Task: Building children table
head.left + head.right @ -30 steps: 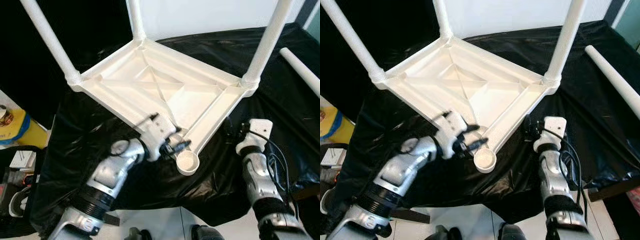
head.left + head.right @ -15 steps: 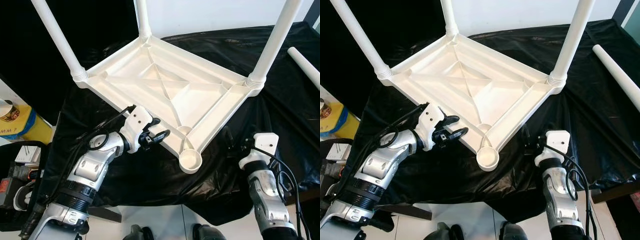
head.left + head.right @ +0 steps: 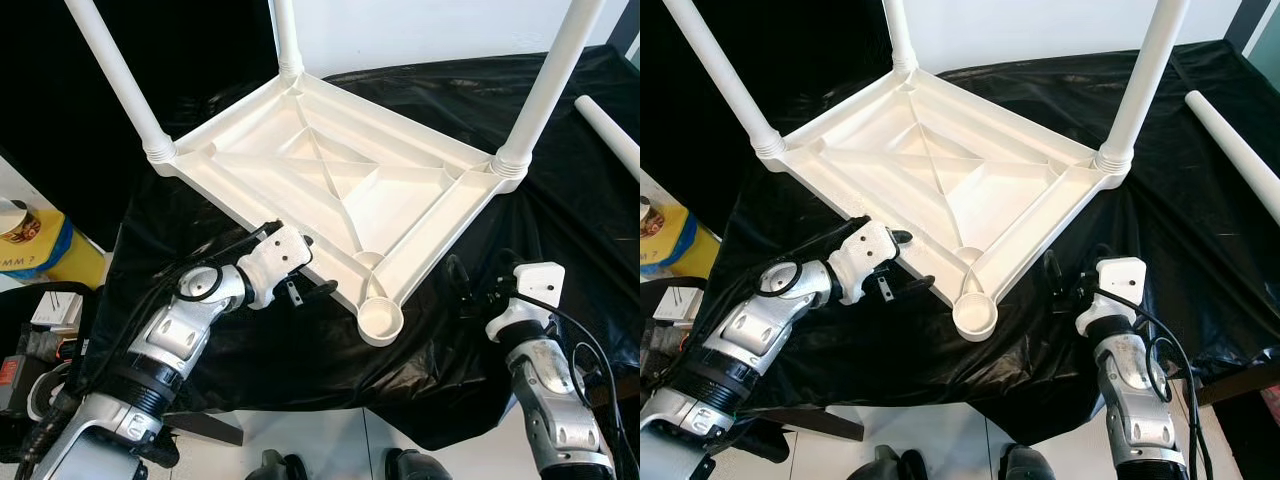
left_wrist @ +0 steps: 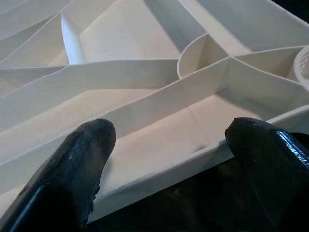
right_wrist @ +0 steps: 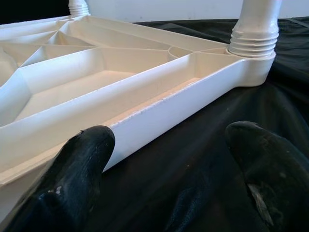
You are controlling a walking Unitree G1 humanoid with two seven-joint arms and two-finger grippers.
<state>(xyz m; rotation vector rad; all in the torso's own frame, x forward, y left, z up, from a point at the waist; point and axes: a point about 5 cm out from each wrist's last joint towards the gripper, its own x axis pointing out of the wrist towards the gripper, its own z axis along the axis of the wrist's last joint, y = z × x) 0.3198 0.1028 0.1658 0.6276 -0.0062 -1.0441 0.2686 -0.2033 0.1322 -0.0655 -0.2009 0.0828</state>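
Because the fourth leg is not yet fitted, the white children's table top [image 3: 330,190] lies underside up on the black-draped counter [image 3: 560,170], three legs pointing upward and the empty corner socket [image 3: 380,322] nearest the robot. The left hand [image 3: 305,275], fingers apart, straddles the near rim just beside that socket, probably to steady it. The right hand [image 3: 478,290], fingers also apart, hovers beside the right-hand rim. The loose leg [image 3: 608,130] lies beyond the right hand, its long axis running away from the robot.

White plastic table top [image 3: 330,190] is laid upside down, ribbed underside up. Three legs [image 3: 545,85] are screwed upright into corners; the 6 o'clock socket [image 3: 381,320] is left empty. A loose leg [image 3: 607,130] is seen at 3 o'clock.
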